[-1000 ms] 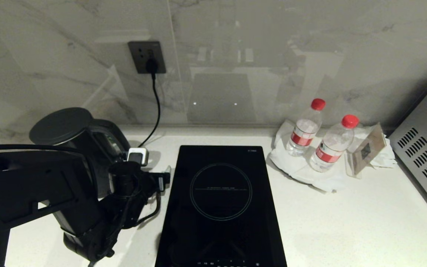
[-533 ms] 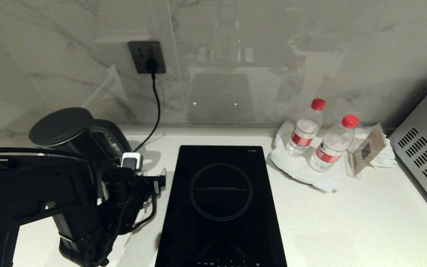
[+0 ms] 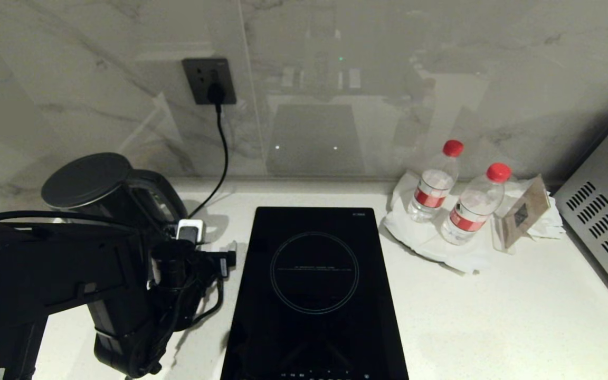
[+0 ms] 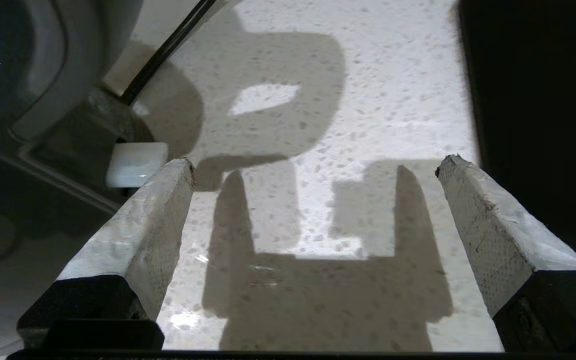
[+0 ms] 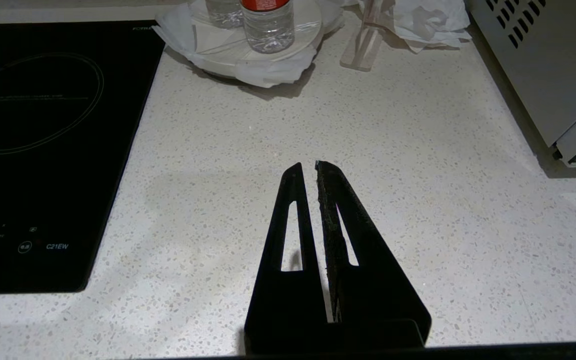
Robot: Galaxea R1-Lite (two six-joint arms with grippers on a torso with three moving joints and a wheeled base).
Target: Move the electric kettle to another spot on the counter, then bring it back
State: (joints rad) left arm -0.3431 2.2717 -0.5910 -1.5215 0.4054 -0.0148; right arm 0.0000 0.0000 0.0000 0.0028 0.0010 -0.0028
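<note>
Pincer on my left arm stands wide, holding nothing; its two pale, rough pads hang above the white speckled desk, between the electric kettle and the black glass hob. I see the kettle at the desk's back left corner, glossy black with a flat round lid and loop handle. My right pincer is pressed together, empty, over bare stone beside the hob.
</note>
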